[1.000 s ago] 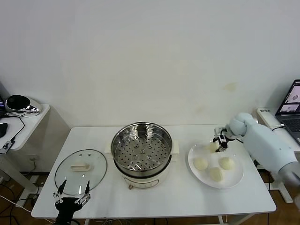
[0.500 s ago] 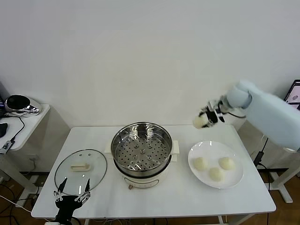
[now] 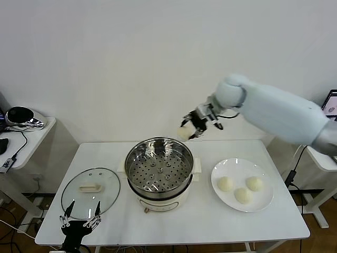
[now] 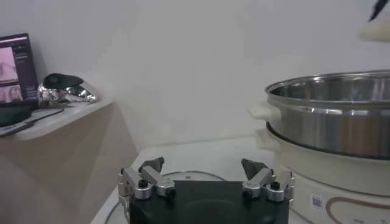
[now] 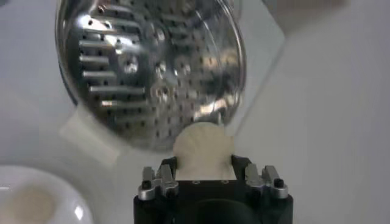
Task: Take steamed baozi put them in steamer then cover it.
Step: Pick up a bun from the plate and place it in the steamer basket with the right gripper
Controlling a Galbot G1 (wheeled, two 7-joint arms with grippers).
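Within a second the right gripper (image 3: 190, 128), clamped on one baozi (image 3: 185, 132), had carried it from the plate (image 3: 265, 203) near the tabletop's right edge to above the steamer's (image 3: 158, 158) back rim, so release seemed next; the open, empty left gripper (image 3: 80, 221) waited at the front-left corner.

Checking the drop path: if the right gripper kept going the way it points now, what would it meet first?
Likely the steamer: the right gripper, shut on a baozi, points toward its rim and perforated tray, though depth is unclear.
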